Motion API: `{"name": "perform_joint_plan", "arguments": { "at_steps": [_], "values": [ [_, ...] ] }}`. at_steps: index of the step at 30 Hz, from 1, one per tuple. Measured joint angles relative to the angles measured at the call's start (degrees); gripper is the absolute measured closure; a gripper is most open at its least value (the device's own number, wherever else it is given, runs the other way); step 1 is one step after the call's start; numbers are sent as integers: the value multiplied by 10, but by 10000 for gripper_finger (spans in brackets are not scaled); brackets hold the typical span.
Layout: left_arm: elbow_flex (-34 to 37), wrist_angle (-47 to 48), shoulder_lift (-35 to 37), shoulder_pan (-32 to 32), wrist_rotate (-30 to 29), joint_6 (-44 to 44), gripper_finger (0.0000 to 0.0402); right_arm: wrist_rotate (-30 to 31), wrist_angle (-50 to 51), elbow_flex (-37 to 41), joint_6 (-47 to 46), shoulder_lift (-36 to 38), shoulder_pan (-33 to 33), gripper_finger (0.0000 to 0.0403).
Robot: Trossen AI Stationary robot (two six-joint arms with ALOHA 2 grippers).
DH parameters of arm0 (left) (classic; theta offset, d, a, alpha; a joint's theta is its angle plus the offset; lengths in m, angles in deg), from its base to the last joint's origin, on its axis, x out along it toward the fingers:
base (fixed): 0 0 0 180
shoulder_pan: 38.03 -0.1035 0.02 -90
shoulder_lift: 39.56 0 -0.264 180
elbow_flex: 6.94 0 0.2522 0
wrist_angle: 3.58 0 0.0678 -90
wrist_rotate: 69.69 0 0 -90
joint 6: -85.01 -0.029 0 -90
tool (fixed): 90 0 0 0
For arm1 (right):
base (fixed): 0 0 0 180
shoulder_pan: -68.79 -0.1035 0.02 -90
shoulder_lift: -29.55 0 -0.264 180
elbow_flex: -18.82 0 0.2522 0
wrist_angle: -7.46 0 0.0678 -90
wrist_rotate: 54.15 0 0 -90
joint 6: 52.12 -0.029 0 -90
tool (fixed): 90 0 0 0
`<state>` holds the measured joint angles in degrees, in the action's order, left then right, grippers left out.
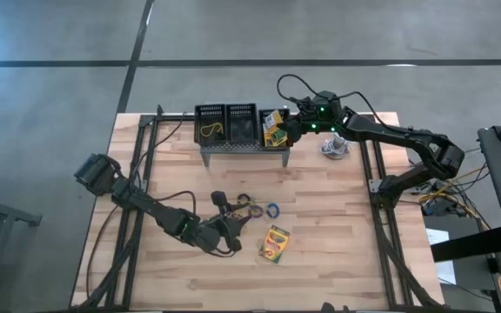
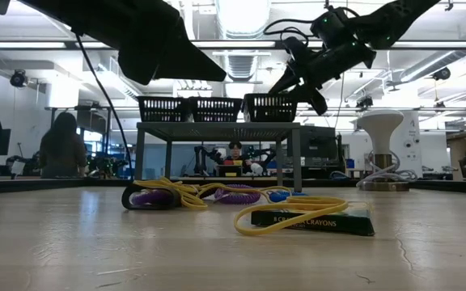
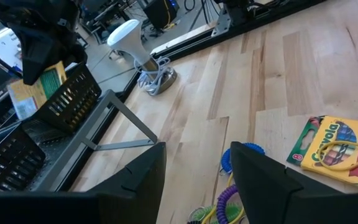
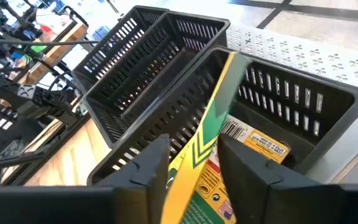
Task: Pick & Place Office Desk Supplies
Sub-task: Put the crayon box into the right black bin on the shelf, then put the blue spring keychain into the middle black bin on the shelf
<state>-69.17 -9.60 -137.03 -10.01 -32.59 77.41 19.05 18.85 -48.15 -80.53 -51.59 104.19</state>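
Right gripper [image 1: 283, 130]: upper middle of the high view, over the right-hand basket [image 4: 328, 99] of three black baskets. Its two fingers are closed on a yellow-and-green crayon box [image 4: 210, 149], held on edge and tilted so its far end points down into the basket. A second box [image 4: 260, 144] already lies flat on the basket floor. The tilt looks chosen so the held box slides in past the basket wall; judged to be the moment just before release.

Left gripper [image 1: 230, 219]: lower middle of the high view, well above the table, fingers spread apart and holding nothing. It hovers near the rubber bands [image 1: 252, 208], a loose cluster of yellow, purple and blue loops, probably lined up to take one next.

Crayon box on table [image 1: 275, 243]: lies flat, lower centre, with a yellow band [image 3: 344, 152] draped across it.

Left-hand basket [image 1: 210, 126]: holds a yellow band; the middle one looks dark inside and I cannot tell its contents.

Stand [image 1: 243, 148]: grey perforated metal, carrying all three baskets at the table's far edge.

White dome with cable [image 1: 335, 146]: right of the stand.

Table [image 1: 337, 243]: pale wooden planks, black rails down each side.

Room: grey concrete floor, strip lights, benches, seated people in the background.
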Motion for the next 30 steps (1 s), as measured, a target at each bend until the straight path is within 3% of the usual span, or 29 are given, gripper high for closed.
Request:
{"name": "perform_joint_plan", "arguments": {
  "at_steps": [7,14,17,25,30],
  "values": [
    [0,0,0,0,0,0,218,-2,63,-44,60,2,0,225],
    [0,0,0,-1,0,0,218,3,307,-163,163,0,0,229],
    [0,0,0,-1,0,0,218,4,362,-194,193,0,-7,235],
    [0,0,0,-2,0,1,218,16,359,-228,276,9,-84,255],
    [0,6,0,-1,0,5,218,124,317,-166,302,42,-205,271]
  ]
}}
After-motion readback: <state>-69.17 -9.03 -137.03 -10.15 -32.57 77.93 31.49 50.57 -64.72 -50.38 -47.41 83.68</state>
